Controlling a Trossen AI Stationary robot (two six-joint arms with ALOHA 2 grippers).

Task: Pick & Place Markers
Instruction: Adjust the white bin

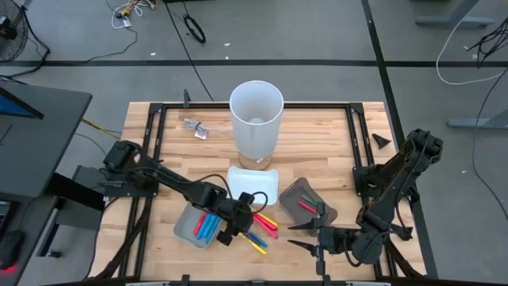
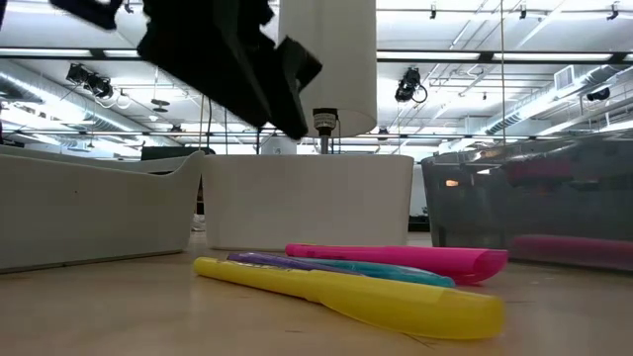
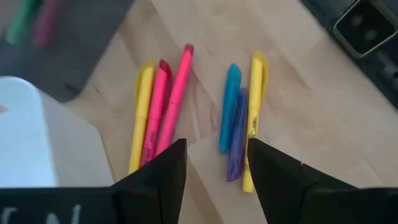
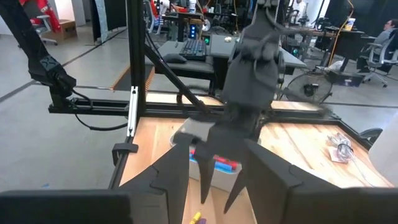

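Left fingers (image 3: 214, 180): apart, holding nothing, above loose markers (image 3: 236, 124) on the counter (image 3: 311, 93).
Right fingers (image 4: 214, 186): apart, empty, near the counter's front edge.
More markers: in two grey trays (image 1: 184, 226).

Six loose markers (image 3: 186, 112) lie on the table (image 1: 317, 135): two yellow, two pink, one blue, one purple. Three trays sit on it: a grey tray (image 1: 184, 228) with at least three markers, a white tray (image 1: 252, 184), and a dark tray (image 1: 305, 195) holding two. One tall white lamp (image 1: 256, 119) stands behind.
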